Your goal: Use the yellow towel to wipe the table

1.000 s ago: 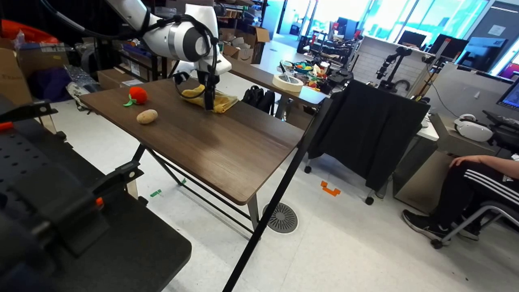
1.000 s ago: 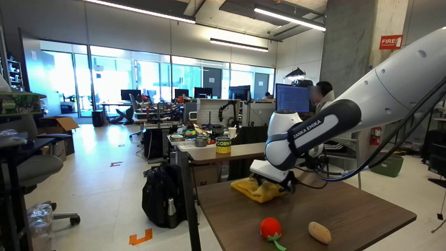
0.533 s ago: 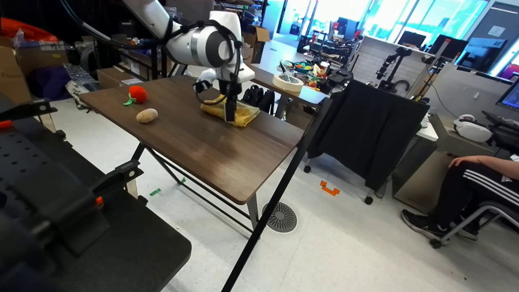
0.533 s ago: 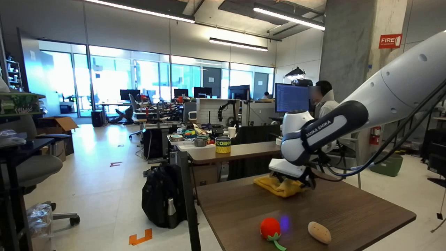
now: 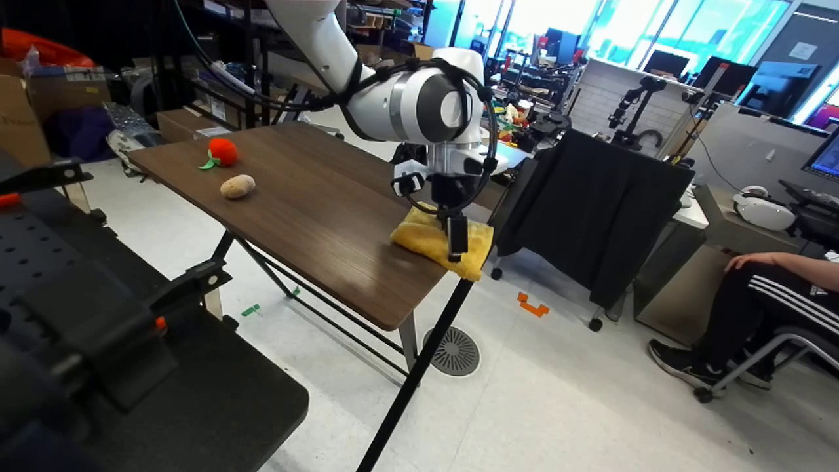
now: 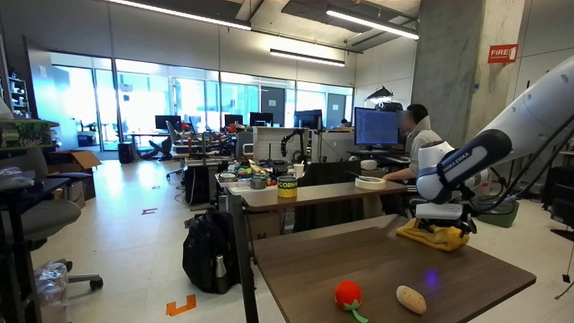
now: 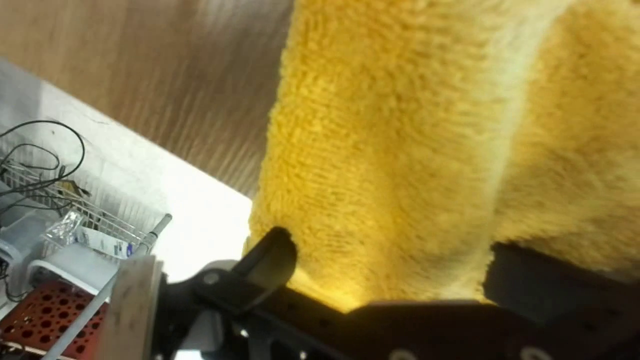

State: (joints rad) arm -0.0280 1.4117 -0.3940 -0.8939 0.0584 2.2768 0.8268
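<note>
The yellow towel (image 5: 419, 233) lies folded at an edge of the dark brown table (image 5: 314, 210), and part of it reaches past that edge. My gripper (image 6: 444, 226) is pointed down onto the towel and touches it from above. In the wrist view the towel (image 7: 400, 150) fills most of the picture, and the gripper (image 7: 387, 245) stands open with its fingers wide apart, one fingertip (image 7: 280, 245) near the towel's border. Cloth shows between the fingers, but they are not closed around it. Bare tabletop (image 7: 150, 60) shows beside the towel.
A red tomato-like toy (image 5: 223, 153) with a green leaf and a beige potato-like one (image 5: 238, 187) sit on the table's opposite end. Beyond the table stand a second desk (image 6: 323, 193) with a tape roll (image 6: 370, 182) and a black-draped stand (image 5: 590, 210).
Arm and towel have travelled together across the tabletop, rightward in both exterior views, from its middle part to the edge. The red and beige toys have stayed put.
</note>
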